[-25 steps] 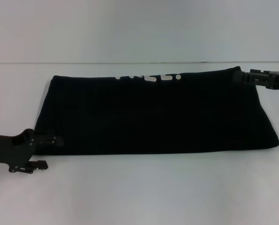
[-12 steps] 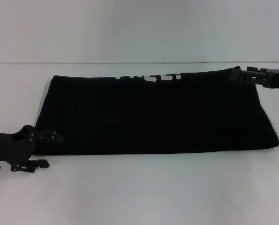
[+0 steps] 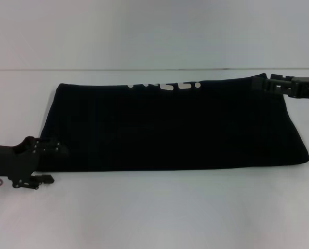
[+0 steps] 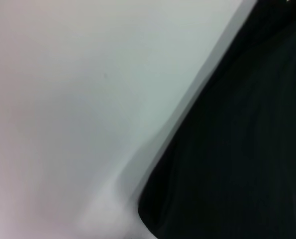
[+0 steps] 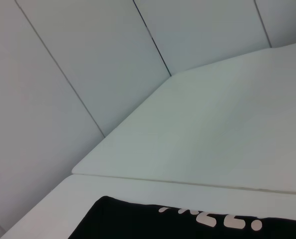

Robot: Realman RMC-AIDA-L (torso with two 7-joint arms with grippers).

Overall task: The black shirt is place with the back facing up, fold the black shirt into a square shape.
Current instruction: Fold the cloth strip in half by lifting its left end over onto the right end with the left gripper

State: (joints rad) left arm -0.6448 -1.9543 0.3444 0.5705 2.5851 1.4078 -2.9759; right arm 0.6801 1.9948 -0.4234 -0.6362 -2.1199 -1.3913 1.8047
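Both pincers (left pincer [image 3: 61, 150], right pincer [image 3: 262, 84]) are open over black shirt [image 3: 170, 127] corners

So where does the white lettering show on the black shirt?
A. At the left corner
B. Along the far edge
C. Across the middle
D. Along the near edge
B: the white lettering sits along the far edge of the black shirt, partly cut off.

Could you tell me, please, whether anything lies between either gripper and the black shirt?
Nothing visible does. The left gripper sits at the near left corner of the black shirt, and the right gripper at its far right corner, on a bare white table.
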